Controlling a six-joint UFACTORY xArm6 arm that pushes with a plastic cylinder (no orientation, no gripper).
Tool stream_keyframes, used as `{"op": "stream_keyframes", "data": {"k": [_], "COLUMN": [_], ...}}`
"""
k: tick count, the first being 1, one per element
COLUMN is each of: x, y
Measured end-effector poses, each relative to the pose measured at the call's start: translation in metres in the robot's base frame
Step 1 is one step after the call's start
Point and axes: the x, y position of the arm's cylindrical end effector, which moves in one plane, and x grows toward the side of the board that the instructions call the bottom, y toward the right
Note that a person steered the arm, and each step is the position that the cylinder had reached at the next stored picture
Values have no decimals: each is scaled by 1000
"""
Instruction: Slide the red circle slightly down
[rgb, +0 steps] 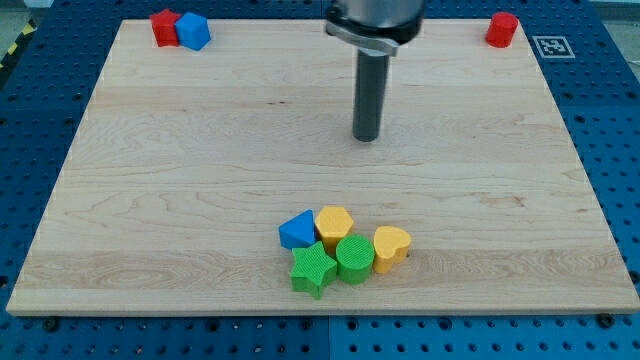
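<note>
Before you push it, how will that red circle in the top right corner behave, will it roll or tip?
The red circle looks squat, standing on a flat end, so it should probably slide, not roll or tip. It sits near the board corner, alone, so nothing should jam it. My tip is far to its lower left; an off-centre push might make it veer sideways.

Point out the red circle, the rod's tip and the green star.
red circle (502, 29), camera view, its top face.
my tip (367, 138), camera view, rod's very end.
green star (313, 268), camera view, its centre.

Bright even overhead light, soft short shadows, sharp focus, no glare
</note>
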Motion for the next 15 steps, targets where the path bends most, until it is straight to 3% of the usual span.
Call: {"op": "stream_keyframes", "data": {"k": [1,5,7,9,11,15], "x": [0,2,2,14,-3,-217], "y": [1,150,178,273,284,279]}}
